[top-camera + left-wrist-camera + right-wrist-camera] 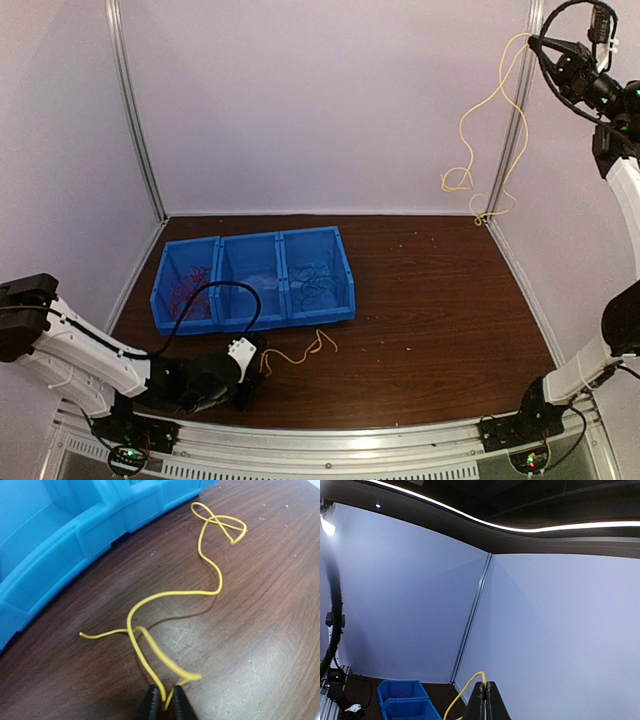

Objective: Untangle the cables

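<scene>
From where I stand the two yellow strands look parted. The left claw (166, 696), low at about 7 o'clock on the worktop (440, 300), has its tips almost together on one end of the short yellow cable (180, 593), which snakes away from it across the wood and stops just short of the blue bin (250, 318). The right claw (485, 685), lifted high at 2 o'clock, is pressed together on the long yellow cable (466, 140), which dangles in loops to the far right corner. To finish well, I'd say the right arm should come down slowly and away from the short strand, so the hanging loops don't fall across it and knot again. Red cables (190, 285) lie in the bin's left compartment and darker ones (315, 280) in its right. The worktop is dark wood-grain, glossy and scuffed, with a few crumbs. The pale walls (320, 100) meet at aluminium uprights (135, 110).
</scene>
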### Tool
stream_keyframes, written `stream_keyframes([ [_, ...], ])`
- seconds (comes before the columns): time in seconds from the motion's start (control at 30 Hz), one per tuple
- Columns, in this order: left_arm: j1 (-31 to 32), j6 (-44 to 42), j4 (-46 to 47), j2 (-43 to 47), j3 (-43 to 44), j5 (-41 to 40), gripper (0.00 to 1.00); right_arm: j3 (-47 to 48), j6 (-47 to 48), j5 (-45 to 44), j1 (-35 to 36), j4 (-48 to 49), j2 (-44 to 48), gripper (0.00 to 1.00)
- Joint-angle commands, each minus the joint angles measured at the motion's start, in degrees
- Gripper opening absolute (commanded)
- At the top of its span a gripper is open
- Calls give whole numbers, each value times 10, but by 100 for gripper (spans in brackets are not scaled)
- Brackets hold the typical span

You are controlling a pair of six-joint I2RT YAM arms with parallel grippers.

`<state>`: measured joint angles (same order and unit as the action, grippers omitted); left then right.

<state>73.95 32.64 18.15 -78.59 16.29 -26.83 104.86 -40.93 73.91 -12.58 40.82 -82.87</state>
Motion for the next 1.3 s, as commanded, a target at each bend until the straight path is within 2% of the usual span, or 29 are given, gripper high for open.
stream_keyframes([
  [0.0, 13, -12, -6, -1, 31, -23, 23, -52, 2, 4, -2, 18, 12, 0],
  [0.13, 35, -26, -29, 13, 55, -53, 37, -88, 40, 6, 5, -16, 19, 0],
  [0.23, 37, -43, -30, 43, 60, -57, 43, -121, 94, 10, 21, -67, 31, 0],
  [0.37, 37, -72, -31, 97, 69, -62, 55, -169, 187, 14, 53, -176, 53, 0],
  [0.6, 38, -177, -13, 164, 136, -61, 56, -248, 357, 2, 142, -363, 95, 0],
  [0.87, 37, -274, 82, 112, 235, -46, 56, -263, 539, -58, 261, -573, 108, 0],
  [1.03, 28, -302, 97, 41, 330, 39, 57, -264, 591, -88, 314, -636, 112, 0],
  [1.13, -1, -275, 87, 0, 388, 111, 55, -270, 608, -91, 330, -655, 114, 0],
  [1.27, -42, -228, 109, -25, 418, 190, 54, -275, 649, -96, 346, -702, 111, 0],
])
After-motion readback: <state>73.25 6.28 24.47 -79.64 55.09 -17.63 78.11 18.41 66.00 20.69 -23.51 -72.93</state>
